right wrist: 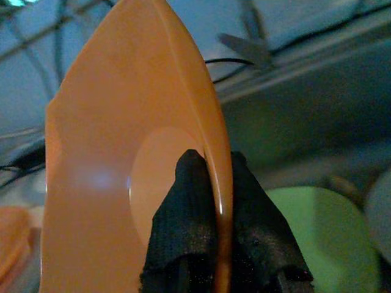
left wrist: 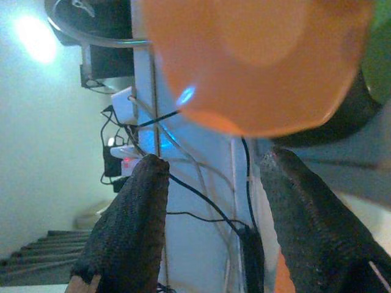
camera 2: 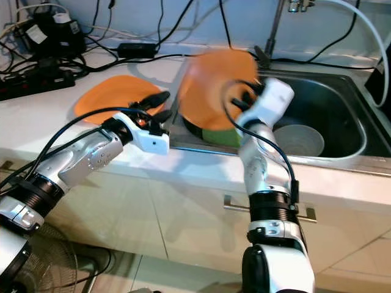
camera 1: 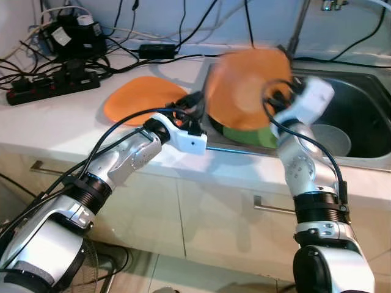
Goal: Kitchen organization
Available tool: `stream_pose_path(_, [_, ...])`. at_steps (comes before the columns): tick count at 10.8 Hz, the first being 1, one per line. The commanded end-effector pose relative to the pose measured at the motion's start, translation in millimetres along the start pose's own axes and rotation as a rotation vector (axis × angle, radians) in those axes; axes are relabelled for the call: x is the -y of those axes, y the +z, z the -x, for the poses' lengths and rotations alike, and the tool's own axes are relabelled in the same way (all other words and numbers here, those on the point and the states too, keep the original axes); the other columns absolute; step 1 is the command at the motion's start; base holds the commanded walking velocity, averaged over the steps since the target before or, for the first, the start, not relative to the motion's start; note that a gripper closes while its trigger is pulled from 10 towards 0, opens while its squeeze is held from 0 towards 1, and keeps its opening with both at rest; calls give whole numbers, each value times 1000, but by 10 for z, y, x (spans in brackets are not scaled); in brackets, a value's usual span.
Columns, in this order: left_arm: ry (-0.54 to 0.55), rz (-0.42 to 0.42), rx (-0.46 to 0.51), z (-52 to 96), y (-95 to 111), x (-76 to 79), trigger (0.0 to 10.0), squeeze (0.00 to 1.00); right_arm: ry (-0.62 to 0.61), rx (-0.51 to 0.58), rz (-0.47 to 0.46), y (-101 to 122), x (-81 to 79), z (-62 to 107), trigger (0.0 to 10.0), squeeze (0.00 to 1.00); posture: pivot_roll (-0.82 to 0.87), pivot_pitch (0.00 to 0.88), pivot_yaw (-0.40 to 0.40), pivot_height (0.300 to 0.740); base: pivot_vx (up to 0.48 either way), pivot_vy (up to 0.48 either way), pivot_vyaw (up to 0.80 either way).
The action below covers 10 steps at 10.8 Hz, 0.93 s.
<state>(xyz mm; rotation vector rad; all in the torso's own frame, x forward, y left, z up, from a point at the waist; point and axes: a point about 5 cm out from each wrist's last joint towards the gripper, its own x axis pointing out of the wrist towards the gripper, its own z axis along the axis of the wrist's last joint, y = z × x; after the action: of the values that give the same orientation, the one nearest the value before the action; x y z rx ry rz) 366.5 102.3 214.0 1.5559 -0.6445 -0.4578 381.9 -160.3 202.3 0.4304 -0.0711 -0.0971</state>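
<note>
Head views: right pincer (camera 1: 282, 93) pinches an orange plate (camera 1: 244, 88) on edge above the sink (camera 1: 366, 104); a slip would drop it on the green plate (camera 1: 247, 135) below. Left wrist view: left pincer (left wrist: 211, 201) spread beneath it. Right wrist view: fingers (right wrist: 183, 207) clamp its rim.

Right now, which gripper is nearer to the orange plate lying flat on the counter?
Left. The left gripper hovers at the flat orange plate's sink-side edge; the right gripper is over the sink, clamping another orange plate.
</note>
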Motion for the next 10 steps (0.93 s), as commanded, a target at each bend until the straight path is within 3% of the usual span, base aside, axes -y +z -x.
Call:
stream_pose_path(1, [22,98,-31,45,13,28,10000,0,-73,88,53,208,17,-76,8784,0,132,32,23,740,0,0,0])
stream_pose_path(2, [50,224,-62,68,30,47,10000,0,-116,106,96,234,69,-96,10000,0,134,32,23,740,0,0,0])
stream_pose_path(4, [110,575,-123,98,116,78,10000,0,-152,109,208,208,118,-151,10000,0,146,31,18,740,0,0,0])
stream_pose_path(7, [116,1226,-146,119,395,171,10000,0,-84,71,348,6,11,-199,10000,0,167,30,7,740,0,0,0])
stream_pose_path(9, [71,1488,-166,126,560,244,10000,0,-32,10,387,-152,-24,-203,10000,0,177,33,3,740,0,0,0])
stream_pose_path(10, [45,1485,-147,131,639,260,10000,0,-15,-28,407,-244,-16,-195,10000,0,184,38,1,740,0,0,0])
